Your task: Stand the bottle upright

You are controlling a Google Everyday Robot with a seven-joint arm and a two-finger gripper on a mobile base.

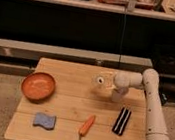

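Observation:
The bottle (100, 81), small, pale and translucent, lies on its side with its whitish round cap facing the camera, over the back right part of the wooden table (66, 109). My gripper (109, 83) reaches in from the right and is shut on the bottle's body, holding it well above the tabletop. The white arm runs from the lower right corner up to the gripper. The bottle's far end is hidden behind the gripper.
An orange bowl (38, 85) sits at the table's left. A blue sponge (44, 121) lies front left, an orange carrot (87, 125) front centre, and a black rectangular block (121, 120) to the right. A dark shelf unit (88, 29) stands behind the table.

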